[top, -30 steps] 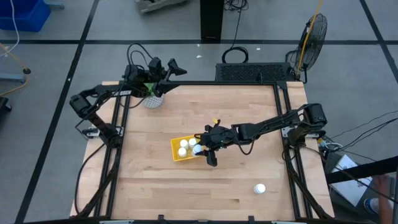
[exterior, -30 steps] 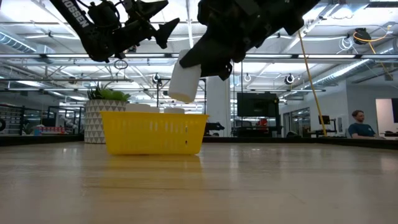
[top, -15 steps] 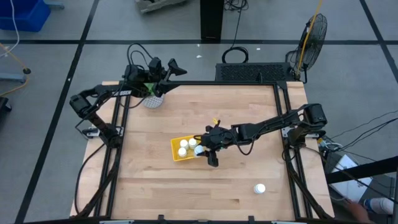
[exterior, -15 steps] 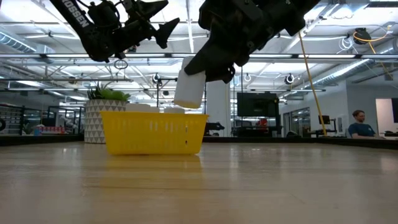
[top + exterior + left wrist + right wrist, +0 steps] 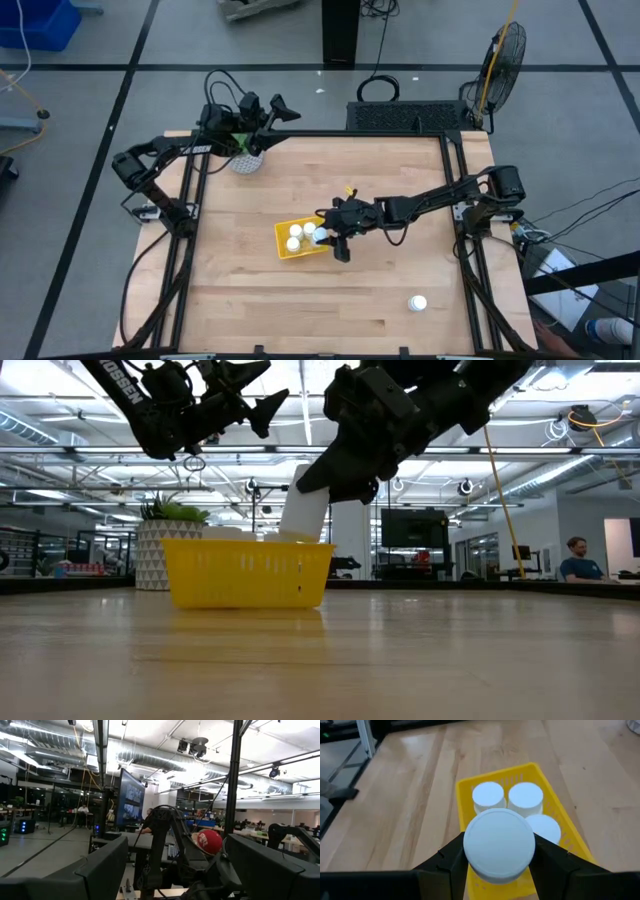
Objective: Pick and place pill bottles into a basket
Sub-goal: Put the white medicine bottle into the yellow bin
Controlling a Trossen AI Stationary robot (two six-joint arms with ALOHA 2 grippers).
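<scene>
Your right claw [image 5: 322, 234] pinches a white pill bottle [image 5: 499, 845] upright by its sides, holding it over the yellow basket [image 5: 283, 236] near the middle of the wooden surface [image 5: 330, 180]; in the low view the bottle's base [image 5: 303, 520] sits at about rim height. Three more capped bottles [image 5: 488, 795] stand inside the basket, and a fifth bottle [image 5: 417, 302] stands alone near the surface's front right corner, well apart. Your left claw [image 5: 272, 113] waits raised over the far left corner, fingers spread wide, above a white patterned plant pot [image 5: 152, 557]. White lettering on the left arm [image 5: 125, 380] is only partly readable. A seated person [image 5: 575, 559] shows far behind.
</scene>
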